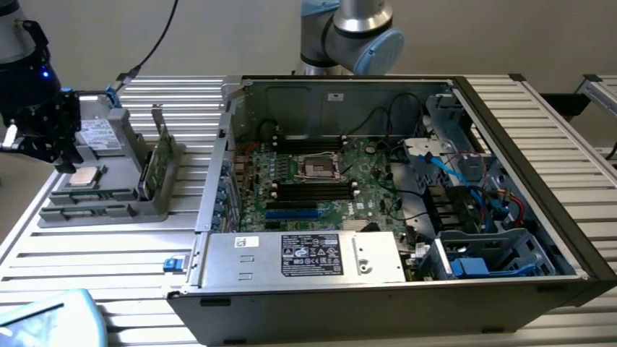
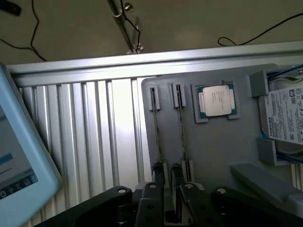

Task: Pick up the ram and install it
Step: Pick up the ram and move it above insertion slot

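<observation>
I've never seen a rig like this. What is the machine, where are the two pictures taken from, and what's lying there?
It is one robot arm with a gripper, its clamp-like hand. The exterior view comes from a camera off the arm; the wrist view comes from a camera on its wrist, looking down past the gripper. On the ribbed metal table sits an open computer case showing its motherboard. On the exterior view's left, a grey tray holds parts: two ram sticks standing on edge, a square silver processor, a hard drive and a green card. The gripper hangs over the tray at the ram sticks; whether it holds one I cannot tell.
</observation>
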`<state>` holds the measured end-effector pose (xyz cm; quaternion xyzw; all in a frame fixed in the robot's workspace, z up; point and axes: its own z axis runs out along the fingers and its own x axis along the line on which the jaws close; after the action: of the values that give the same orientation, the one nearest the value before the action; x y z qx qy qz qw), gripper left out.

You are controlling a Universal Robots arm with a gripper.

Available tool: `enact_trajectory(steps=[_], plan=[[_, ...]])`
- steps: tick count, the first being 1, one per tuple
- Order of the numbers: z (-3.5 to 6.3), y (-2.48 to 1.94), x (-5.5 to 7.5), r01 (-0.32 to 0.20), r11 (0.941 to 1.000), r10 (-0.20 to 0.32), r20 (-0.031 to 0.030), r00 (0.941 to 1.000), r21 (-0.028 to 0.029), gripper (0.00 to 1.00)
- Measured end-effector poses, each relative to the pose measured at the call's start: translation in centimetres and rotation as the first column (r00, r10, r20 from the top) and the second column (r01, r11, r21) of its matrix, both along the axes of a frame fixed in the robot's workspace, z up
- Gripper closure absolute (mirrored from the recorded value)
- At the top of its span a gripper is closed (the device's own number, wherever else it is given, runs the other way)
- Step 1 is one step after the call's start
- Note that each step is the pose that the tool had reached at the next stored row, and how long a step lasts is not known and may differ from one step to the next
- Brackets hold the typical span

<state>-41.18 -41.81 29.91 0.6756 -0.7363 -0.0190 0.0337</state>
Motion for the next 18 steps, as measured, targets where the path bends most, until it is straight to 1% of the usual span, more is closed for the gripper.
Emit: enact_trajectory(steps=[2,3,7,12,18], plan=[[-0.04,0.0,0.0,0.0,1.0,0.0,0.0001,1.0,0.0001,0.76],[-0.13,-0.01,0.0,0.0,1.0,0.0,0.0004,1.0,0.0002,0.69],[-0.8,-0.04,-0.2,-0.006,1.0,0.006,0.0023,1.0,0.0012,0.69],[-1.57,-0.15,-0.5,-0.046,0.9989,0.046,0.0032,0.9989,0.0077,0.69],[-2.56,-0.44,-0.8,-0.092,0.9956,0.092,0.0037,0.9957,0.0153,0.69]])
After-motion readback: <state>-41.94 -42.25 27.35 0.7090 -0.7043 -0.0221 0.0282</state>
